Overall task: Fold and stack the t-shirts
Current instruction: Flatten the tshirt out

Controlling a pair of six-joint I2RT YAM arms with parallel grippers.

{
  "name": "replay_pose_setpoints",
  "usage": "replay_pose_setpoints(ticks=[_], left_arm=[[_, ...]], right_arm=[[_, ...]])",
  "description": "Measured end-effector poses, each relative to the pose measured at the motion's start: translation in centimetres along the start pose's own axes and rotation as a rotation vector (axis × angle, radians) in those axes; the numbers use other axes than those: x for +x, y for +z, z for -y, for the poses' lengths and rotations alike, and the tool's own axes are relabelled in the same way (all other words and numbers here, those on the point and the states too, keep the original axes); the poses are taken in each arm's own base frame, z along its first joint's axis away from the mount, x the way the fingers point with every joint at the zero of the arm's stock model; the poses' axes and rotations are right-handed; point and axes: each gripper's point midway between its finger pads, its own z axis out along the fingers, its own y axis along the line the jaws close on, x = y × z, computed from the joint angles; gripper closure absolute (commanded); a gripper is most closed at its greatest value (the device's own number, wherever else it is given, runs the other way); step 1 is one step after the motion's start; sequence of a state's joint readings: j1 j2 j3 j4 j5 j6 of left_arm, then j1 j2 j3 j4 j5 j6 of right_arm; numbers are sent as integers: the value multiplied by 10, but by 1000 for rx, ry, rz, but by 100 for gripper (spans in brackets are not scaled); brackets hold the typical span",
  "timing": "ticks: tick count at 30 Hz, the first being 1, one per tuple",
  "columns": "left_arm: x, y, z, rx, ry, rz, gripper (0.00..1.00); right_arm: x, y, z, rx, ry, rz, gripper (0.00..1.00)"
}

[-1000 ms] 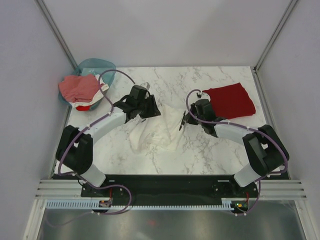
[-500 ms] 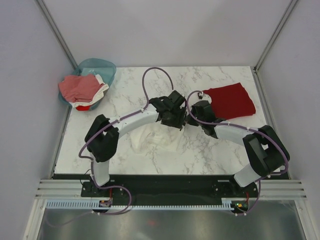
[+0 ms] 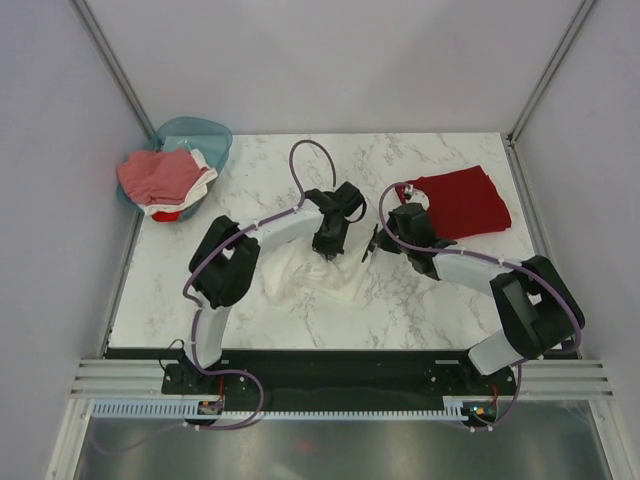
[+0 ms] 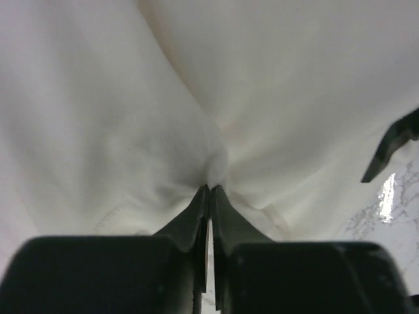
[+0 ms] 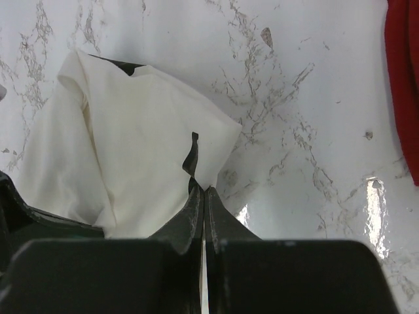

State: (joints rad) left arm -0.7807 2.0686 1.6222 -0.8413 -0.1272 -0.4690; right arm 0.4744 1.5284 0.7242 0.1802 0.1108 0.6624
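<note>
A crumpled white t-shirt (image 3: 305,275) lies mid-table; its cloth (image 4: 131,98) fills the left wrist view, and it shows again as a white t-shirt (image 5: 124,157) in the right wrist view. My left gripper (image 3: 333,246) is shut, pinching a fold of it (image 4: 209,188). The right gripper (image 3: 372,243) is shut on the same shirt's right edge (image 5: 203,189). A folded dark red t-shirt (image 3: 462,202) lies at the back right. Pinkish-red and white t-shirts (image 3: 160,176) are heaped in the basket.
The teal basket (image 3: 205,132) sits at the back left corner of the marble table (image 3: 400,305). The dark red shirt's edge (image 5: 402,85) lies just right of the right gripper. Metal posts frame the back corners.
The left arm came down onto the white shirt's middle and its jaws closed on a fold. The right gripper stayed shut on the shirt's edge.
</note>
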Motion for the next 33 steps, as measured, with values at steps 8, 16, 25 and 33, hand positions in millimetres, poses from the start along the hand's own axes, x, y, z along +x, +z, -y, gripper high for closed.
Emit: replay_pose_setpoints(ticks=[8, 16, 25, 33], left_arm=[[-6, -35, -22, 17, -40, 113, 98], [-32, -160, -80, 117, -277, 542, 98], [-18, -156, -110, 114, -402, 639, 98], [-24, -158, -107, 134, -404, 663, 98]], right_arm=[[-2, -5, 8, 13, 24, 11, 100], [-15, -18, 36, 77, 107, 82, 75], [-43, -40, 20, -12, 101, 194, 41], [-10, -22, -29, -183, -30, 68, 39]])
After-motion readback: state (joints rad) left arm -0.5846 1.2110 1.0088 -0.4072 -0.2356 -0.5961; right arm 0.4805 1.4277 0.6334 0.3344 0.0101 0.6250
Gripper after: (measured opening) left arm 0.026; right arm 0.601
